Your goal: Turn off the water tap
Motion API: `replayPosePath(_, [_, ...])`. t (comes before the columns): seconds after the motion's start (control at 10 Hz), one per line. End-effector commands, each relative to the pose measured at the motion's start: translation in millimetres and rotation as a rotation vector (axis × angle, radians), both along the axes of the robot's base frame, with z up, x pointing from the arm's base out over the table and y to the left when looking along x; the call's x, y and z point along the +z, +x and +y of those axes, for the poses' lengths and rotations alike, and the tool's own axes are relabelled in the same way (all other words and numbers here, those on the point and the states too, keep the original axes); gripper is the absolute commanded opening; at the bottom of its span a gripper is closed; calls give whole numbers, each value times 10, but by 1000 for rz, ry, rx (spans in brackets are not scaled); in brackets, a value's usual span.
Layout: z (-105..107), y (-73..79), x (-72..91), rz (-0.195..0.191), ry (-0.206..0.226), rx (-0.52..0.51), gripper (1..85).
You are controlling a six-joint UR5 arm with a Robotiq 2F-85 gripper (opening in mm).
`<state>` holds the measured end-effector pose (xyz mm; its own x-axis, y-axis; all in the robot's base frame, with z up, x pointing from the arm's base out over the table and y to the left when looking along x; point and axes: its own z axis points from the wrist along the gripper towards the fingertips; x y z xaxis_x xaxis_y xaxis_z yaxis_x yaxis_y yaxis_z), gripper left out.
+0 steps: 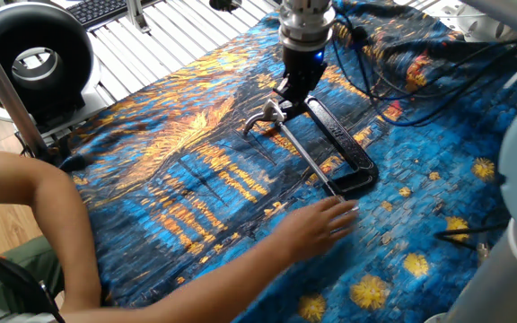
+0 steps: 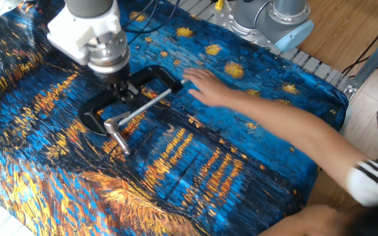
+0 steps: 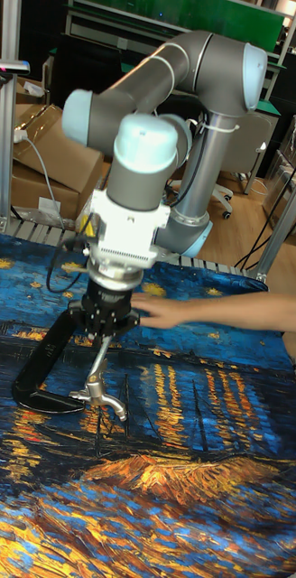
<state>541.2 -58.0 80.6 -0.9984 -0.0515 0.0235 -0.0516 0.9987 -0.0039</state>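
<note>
On the left of one fixed view a person's arm comes in over the starry-night cloth point(image 1: 178, 170) that covers the counter, and the person's hand point(image 1: 317, 224) rests near the T-bar end of the screw rod point(image 1: 312, 161), apparently steadying it. Just right of the cloth's middle lies the water tap point(image 1: 265, 115), small and silver, its curved spout pointing away from the black C-clamp point(image 1: 344, 144) whose jaw holds it. Directly above the tap's knobby top stands the claw point(image 1: 292, 90), pointing straight down; in the tall fixed view its fingers end above the tap, with a clear gap, so they are not clenched on the knob. To do this step well, I judge the claw should be centred on the knob's axis, pinch it firmly, and rotate purely about the vertical without dragging sideways, because the clamp only lies loose on soft cloth and could skid or tip. The twist should be slow, and the nearby hand is a hazard that calls for caution.
</note>
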Motion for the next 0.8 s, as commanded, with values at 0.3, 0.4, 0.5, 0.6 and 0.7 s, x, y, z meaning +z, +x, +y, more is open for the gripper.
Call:
replayPosePath(0.3, [165, 211, -187, -21, 30, -10, 13])
replayPosePath(0.4, [183, 234, -200, -24, 30, -10, 13])
replayPosePath(0.5, [196, 242, -208, -24, 32, -10, 13])
replayPosePath(0.6, [194, 253, -222, -25, 34, -11, 13])
replayPosePath(0.7, [209, 265, -238, -27, 40, -16, 13])
